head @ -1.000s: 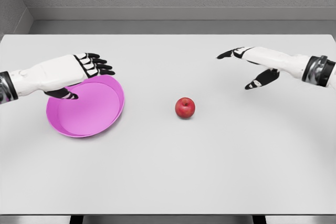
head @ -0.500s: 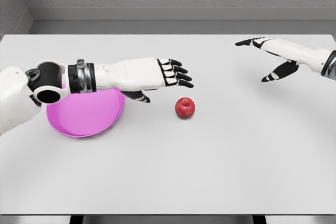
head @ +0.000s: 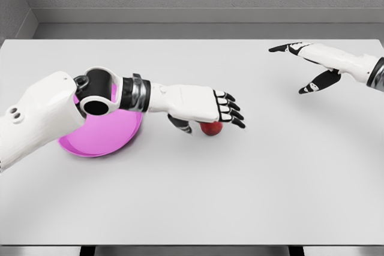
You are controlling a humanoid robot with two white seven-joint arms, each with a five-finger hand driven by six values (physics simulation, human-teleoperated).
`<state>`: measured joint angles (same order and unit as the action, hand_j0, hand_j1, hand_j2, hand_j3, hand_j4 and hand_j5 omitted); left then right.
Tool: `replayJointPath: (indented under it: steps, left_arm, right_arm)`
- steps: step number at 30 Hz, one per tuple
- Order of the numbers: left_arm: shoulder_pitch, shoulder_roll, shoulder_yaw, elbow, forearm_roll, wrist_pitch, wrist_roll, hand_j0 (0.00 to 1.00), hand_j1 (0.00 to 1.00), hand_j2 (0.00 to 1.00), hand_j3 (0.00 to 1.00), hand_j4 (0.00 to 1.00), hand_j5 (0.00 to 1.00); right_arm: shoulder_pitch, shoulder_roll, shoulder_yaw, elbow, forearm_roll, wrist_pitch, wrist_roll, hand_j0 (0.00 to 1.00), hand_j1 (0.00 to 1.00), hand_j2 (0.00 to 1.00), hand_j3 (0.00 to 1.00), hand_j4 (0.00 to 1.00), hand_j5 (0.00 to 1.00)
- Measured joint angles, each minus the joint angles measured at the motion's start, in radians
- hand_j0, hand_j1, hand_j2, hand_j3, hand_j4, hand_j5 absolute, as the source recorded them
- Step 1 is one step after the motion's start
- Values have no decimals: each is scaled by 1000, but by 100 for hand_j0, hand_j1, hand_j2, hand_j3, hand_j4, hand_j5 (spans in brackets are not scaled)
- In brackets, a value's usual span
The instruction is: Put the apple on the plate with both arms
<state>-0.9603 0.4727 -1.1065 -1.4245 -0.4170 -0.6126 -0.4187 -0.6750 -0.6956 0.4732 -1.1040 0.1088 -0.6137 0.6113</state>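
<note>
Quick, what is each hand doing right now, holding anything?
Left hand: open, fingers extended over the apple, no grasp visible.
Right hand: open, holding nothing, at the far right.

plate (head: pixel 99 139) left | apple (head: pixel 210 128) right of it (on table (head: pixel 240 196))

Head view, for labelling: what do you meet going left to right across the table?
Pink plate → left robot hand over the apple → right robot hand, open, at the far right.
</note>
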Motion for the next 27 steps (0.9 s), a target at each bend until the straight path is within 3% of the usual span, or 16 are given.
replayJointPath:
  steps: [4, 14, 19, 27]
  left_arm:
    - [-6, -11, 0, 58, -2, 0, -2, 100, 100, 100, 100, 100, 100]
    - [-9, -46, -17, 110, -6, 0, -3, 98, 98, 98, 98, 98, 98]
    - [-9, -84, -26, 191, -28, 0, -2, 98, 98, 98, 98, 98, 98]
    - [-11, -114, -30, 207, -29, 0, -2, 92, 92, 92, 92, 92, 92]
  right_arm:
    - [-2, 1, 0, 0, 0, 0, 0, 100, 100, 100, 100, 100, 100]
    - [0, 1, 1, 0, 1, 0, 0, 100, 100, 100, 100, 100, 100]
    - [0, 1, 2, 0, 1, 0, 0, 100, 100, 100, 100, 100, 100]
    - [0, 0, 2, 0, 1, 0, 0, 100, 100, 100, 100, 100, 100]
